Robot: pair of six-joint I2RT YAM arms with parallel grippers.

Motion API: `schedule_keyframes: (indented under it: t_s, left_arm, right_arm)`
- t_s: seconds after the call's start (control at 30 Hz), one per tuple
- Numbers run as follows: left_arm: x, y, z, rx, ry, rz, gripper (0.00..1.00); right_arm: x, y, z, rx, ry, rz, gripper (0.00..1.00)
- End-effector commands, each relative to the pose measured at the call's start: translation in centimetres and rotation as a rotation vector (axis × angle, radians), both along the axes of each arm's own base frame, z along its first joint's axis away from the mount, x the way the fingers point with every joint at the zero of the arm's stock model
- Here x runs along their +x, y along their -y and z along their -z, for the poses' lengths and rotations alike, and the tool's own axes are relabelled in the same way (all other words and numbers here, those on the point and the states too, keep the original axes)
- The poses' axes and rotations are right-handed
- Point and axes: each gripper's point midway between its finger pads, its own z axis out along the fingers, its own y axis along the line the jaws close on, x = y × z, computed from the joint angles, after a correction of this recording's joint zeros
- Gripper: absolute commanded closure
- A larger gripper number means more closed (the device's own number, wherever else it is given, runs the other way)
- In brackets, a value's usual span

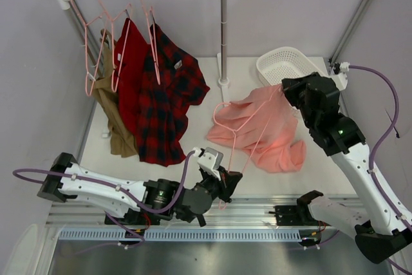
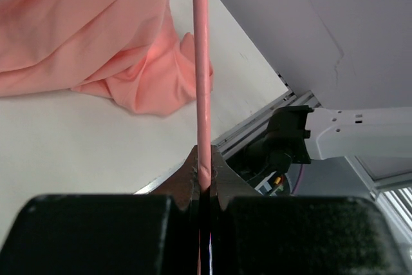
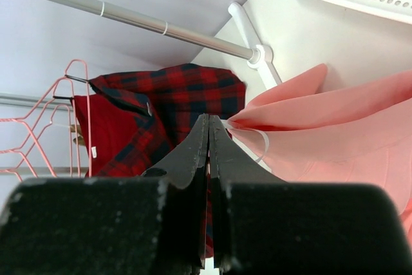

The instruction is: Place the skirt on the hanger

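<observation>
Claws both clamped: left claw (image 2: 205, 160) on hanger (image 2: 202, 62), right claw (image 3: 209, 122) on skirt (image 1: 270, 134) beside basket (image 1: 283, 53).

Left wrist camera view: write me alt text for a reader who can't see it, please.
Black fingers pinch a thin pale-pink hanger wire that runs straight up the frame. Behind it a salmon-pink skirt lies bunched on the white table, with a metal edge rail at right.

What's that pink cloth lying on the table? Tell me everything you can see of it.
The skirt is plain salmon-pink soft cloth, crumpled in folds on the white table. One corner is pulled up to the right gripper, which looks shut on it. The thin pink hanger lies across it, held by the left gripper.
</observation>
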Motion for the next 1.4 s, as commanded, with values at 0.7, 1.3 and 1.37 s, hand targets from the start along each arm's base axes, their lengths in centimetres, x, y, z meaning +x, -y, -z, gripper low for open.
schedule_keyframes:
  t_s: [0.7, 1.3, 1.37]
  left_arm:
    - [1.3, 0.3, -1.9, -0.155, -0.105, -0.049, 1.00]
    - [2.3, -1.0, -1.7, -0.172, -0.126, -0.111, 1.00]
    - [2.5, -1.0, -1.9, -0.179, -0.125, -0.117, 1.00]
  right_arm:
    - [-1.2, -0.1, -2.9, 0.090, 0.095, -0.002, 1.00]
    - [-2.0, 0.1, -2.4, 0.099, 0.089, -0.006, 1.00]
    - [-2.1, -0.3, -2.1, 0.106, 0.083, -0.021, 1.00]
